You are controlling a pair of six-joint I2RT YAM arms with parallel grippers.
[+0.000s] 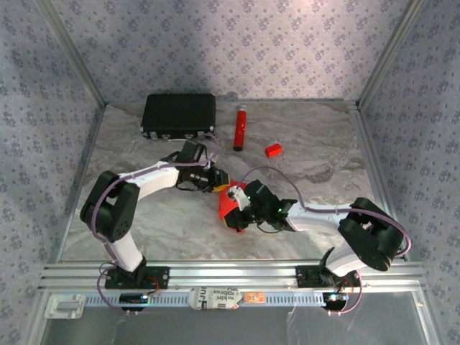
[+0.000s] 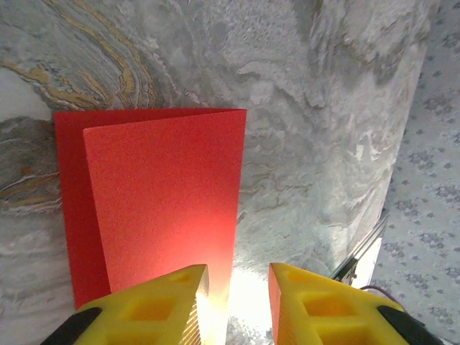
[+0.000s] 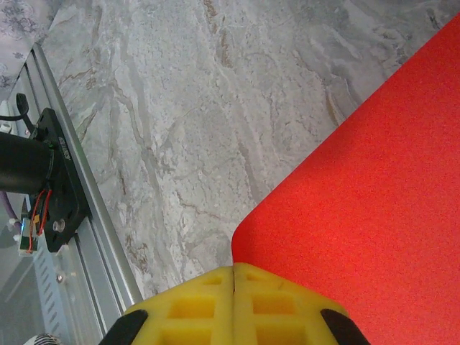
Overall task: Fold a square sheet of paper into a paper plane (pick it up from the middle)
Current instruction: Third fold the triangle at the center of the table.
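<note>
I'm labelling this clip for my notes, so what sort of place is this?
Probably a robot test booth in a lab, not a home: patterned walls enclose a marble-look table, and the left arm and right arm are bolted to an aluminium rail at its near edge.

Left gripper [image 2: 237, 277]: jaws held apart, with a narrow gap seen between them
Right gripper [image 3: 234, 269]: jaws pressed together, pinched on the square sheet of paper [image 3: 359, 180]
</note>
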